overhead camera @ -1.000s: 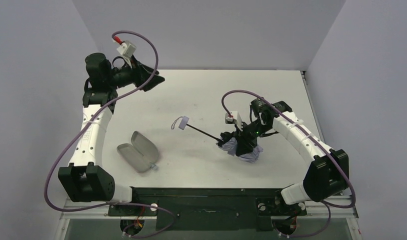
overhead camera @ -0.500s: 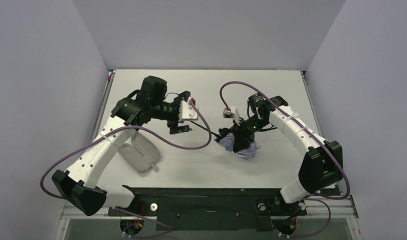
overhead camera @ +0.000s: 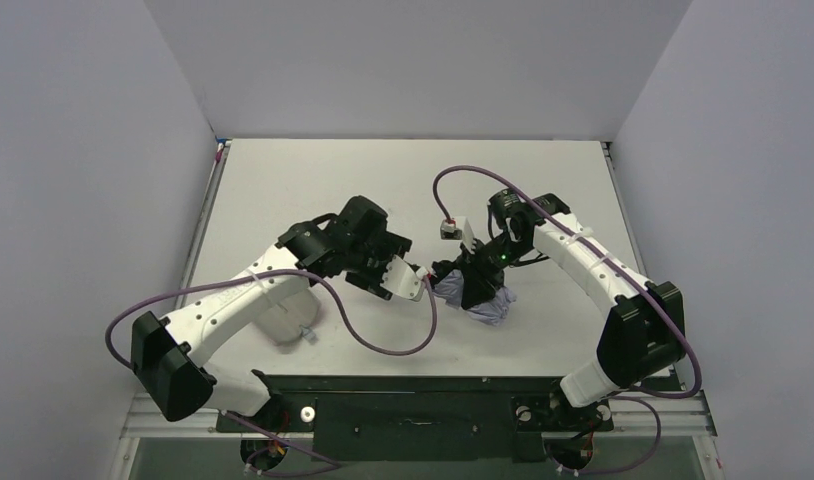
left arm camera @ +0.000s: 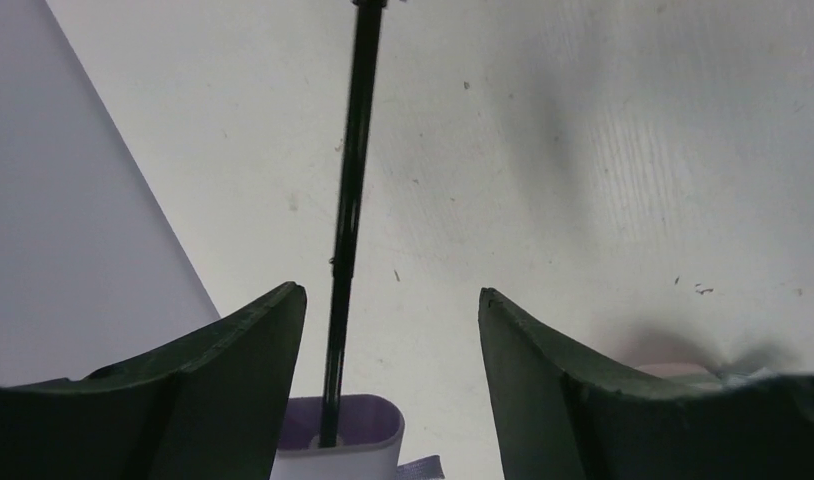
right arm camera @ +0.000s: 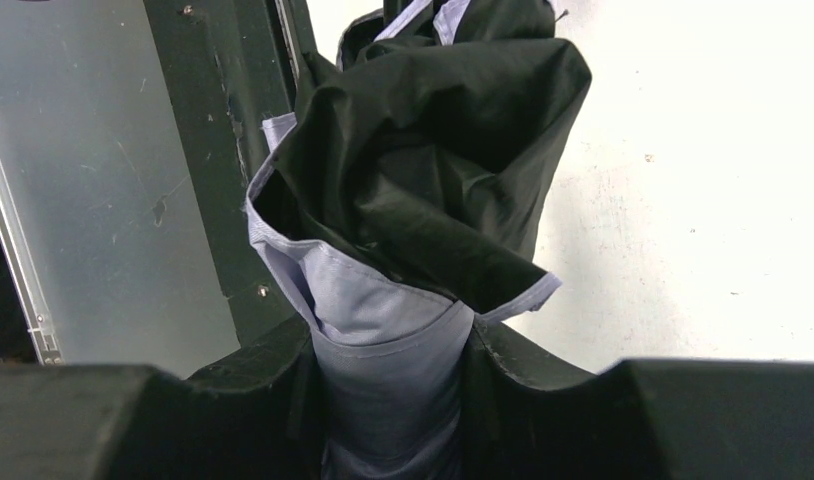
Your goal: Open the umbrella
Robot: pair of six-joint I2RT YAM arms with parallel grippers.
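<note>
Being held just right of the middle of the table (overhead camera: 303,180), the umbrella (right arm camera: 423,200) is seen folded, with black lining bunched out of the lavender fabric. This bundle is clamped firmly between the fingers of the right gripper (right arm camera: 393,350). The left gripper (left arm camera: 393,295) is kept with jaws apart near the table's middle; the thin black shaft (left arm camera: 348,200) and the pale handle (left arm camera: 338,450) are found between its fingers, and no contact can be made out. A pale case (overhead camera: 291,325) is partly hidden under the left arm, toward the table's near left part
</note>
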